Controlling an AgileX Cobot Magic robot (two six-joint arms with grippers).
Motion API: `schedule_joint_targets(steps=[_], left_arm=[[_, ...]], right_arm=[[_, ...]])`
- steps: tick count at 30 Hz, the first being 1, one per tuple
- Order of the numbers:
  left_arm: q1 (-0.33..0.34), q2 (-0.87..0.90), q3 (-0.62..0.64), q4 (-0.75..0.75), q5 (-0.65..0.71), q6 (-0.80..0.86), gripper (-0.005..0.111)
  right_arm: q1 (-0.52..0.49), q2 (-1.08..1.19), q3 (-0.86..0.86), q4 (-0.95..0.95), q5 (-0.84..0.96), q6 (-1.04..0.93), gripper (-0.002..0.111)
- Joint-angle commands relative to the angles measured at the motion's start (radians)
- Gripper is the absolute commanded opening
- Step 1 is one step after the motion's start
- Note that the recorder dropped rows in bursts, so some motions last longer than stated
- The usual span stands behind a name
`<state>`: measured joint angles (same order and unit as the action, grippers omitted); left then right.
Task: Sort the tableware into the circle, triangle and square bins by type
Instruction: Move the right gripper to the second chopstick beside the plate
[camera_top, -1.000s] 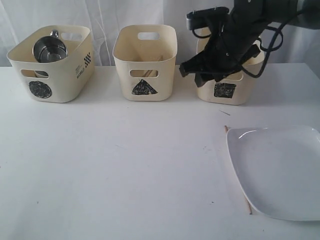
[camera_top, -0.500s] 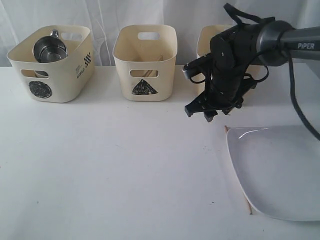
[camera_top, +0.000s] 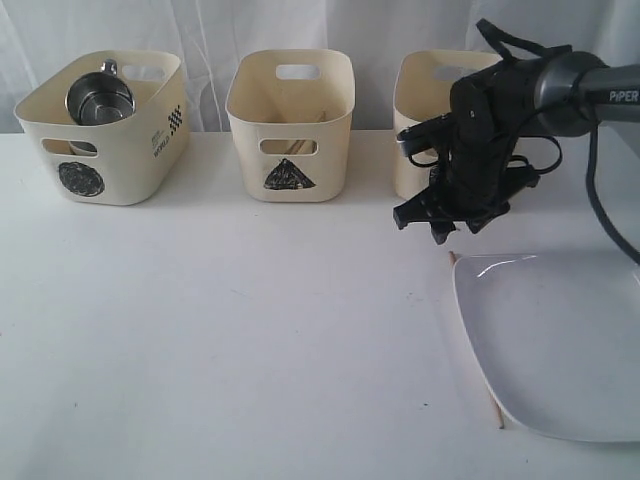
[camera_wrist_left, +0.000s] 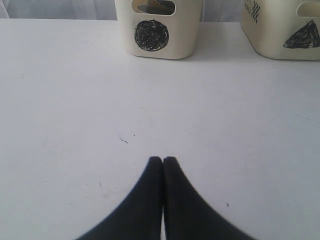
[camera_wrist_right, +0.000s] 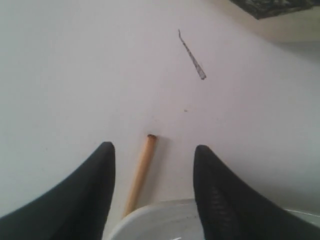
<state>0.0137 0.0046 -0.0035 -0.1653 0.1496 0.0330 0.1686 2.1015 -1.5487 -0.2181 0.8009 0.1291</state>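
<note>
Slippage is the risk: the chopstick (camera_wrist_right: 140, 172), lower centre of the right wrist view, lies flat on the tabletop (camera_top: 250, 320) against the plate (camera_wrist_right: 160, 220) edge, straddled by the wide-spread right hand (camera_wrist_right: 154, 155); the plate could be knocked. Meanwhile the left hand (camera_wrist_left: 163, 165) is pressed closed, empty.

Brought right gripper (camera_wrist_right: 154, 147) down off square bin (camera_top: 420, 90), forward toward table (camera_top: 250, 330). Ended low over far tip of chopstick (camera_wrist_right: 140, 172) by plate (camera_top: 560, 340) corner, jaws apart either side of it. Bin's painted square got hidden behind arm (camera_top: 500, 110), I think.
</note>
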Motion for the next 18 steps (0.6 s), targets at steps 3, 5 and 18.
schedule_joint_targets(steps=[3, 5, 18], left_arm=[[0.001, -0.005, 0.003, -0.004, 0.0, -0.006, 0.0], [0.001, -0.005, 0.003, -0.004, 0.0, -0.006, 0.0], [0.001, -0.005, 0.003, -0.004, 0.0, -0.006, 0.0]], right_arm=[[-0.008, 0.03, 0.004, 0.016, -0.023, 0.006, 0.047], [-0.008, 0.044, 0.004, 0.016, -0.023, 0.006, 0.047], [-0.009, 0.075, 0.004, 0.018, -0.031, 0.022, 0.044]])
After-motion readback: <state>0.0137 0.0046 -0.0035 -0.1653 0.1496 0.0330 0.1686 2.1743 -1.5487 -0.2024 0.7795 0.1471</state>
